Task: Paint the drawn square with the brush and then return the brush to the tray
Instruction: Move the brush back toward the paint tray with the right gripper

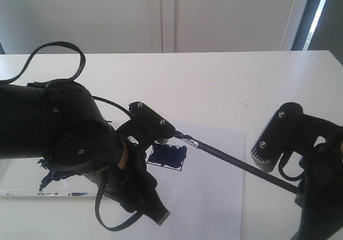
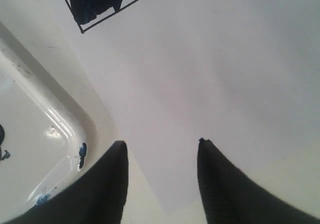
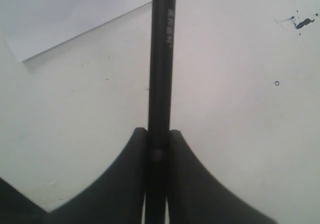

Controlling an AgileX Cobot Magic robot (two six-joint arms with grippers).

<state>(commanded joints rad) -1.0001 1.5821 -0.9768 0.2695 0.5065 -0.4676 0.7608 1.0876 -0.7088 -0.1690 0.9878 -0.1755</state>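
I am gripping the brush point(image 3: 161, 59) in the right end effector point(image 3: 159, 134), tip at the mostly blue drawn square point(image 1: 168, 155). Left end effector point(image 2: 160, 143) is hanging wide, empty. Returning the brush to the tray point(image 2: 60, 121) is remaining.

One brush point(image 1: 241, 164), one tray point(image 2: 56, 118), one paper sheet point(image 1: 214, 197), one drawn square point(image 1: 167, 155)

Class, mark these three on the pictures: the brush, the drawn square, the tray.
the brush point(image 1: 241, 164), exterior view, middle of the handle.
the drawn square point(image 1: 168, 155), exterior view, blue-painted inside.
the tray point(image 2: 62, 124), left wrist view, glossy rim.
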